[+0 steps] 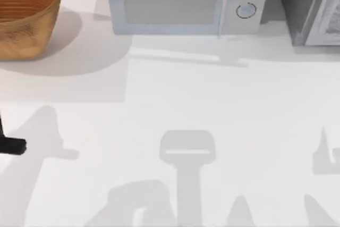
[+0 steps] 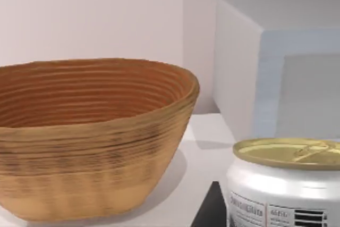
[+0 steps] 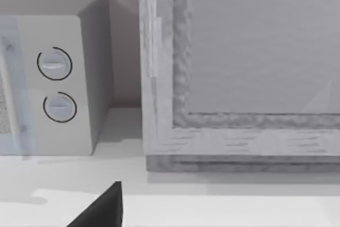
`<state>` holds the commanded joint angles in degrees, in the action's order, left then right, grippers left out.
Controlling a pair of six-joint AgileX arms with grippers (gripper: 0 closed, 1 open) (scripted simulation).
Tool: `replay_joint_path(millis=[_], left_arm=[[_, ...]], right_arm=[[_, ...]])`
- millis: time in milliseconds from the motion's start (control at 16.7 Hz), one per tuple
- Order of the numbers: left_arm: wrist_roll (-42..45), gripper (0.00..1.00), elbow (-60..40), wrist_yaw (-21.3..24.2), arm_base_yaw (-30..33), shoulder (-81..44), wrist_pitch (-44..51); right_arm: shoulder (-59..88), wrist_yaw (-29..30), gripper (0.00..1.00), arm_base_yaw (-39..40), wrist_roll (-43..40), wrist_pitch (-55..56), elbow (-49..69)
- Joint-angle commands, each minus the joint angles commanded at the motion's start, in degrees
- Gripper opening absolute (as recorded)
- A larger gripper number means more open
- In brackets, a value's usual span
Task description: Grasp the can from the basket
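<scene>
The white desk (image 1: 212, 110) fills most of the top view. At its far edge, upper centre of the frame, stands a pale blue-grey box-shaped microwave (image 1: 183, 1) with two round dials; a grey framed cabinet (image 1: 313, 6) sits at the upper right. The round orange-brown woven basket (image 1: 24, 14) with ribbed rings inside rests at the upper left. In the left wrist view the small white can (image 2: 284, 190), with a dull gold round top and printed marks, stands out of the basket, just beside it and close to the camera, lower right of that frame. The left pincer (image 1: 10, 144) shows as a dark piece at the left edge, below the basket; whether it grips the can cannot be told. A dark finger (image 3: 101, 208) of the right pincer faces the microwave and cabinet.
</scene>
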<state>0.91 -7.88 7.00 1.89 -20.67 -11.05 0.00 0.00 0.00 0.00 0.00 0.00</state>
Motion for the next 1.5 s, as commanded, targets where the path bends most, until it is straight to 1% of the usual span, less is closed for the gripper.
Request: replay_joint_path(millis=[480, 780, 1500], left_arm=[[1.13, 0.0, -10.75, 10.57, 1.83, -25.66, -15.55], [1.43, 0.0, -16.58, 16.52, 2.76, -38.8, -24.42], [2.58, 0.0, -26.08, 32.66, 5.91, -67.28, -41.19]], right_arm=[[0.0, 0.0, 1.0, 0.0, 0.0, 0.0, 0.0], [0.0, 0.0, 1.0, 0.0, 0.0, 0.0, 0.0], [0.0, 0.0, 1.0, 0.0, 0.0, 0.0, 0.0]])
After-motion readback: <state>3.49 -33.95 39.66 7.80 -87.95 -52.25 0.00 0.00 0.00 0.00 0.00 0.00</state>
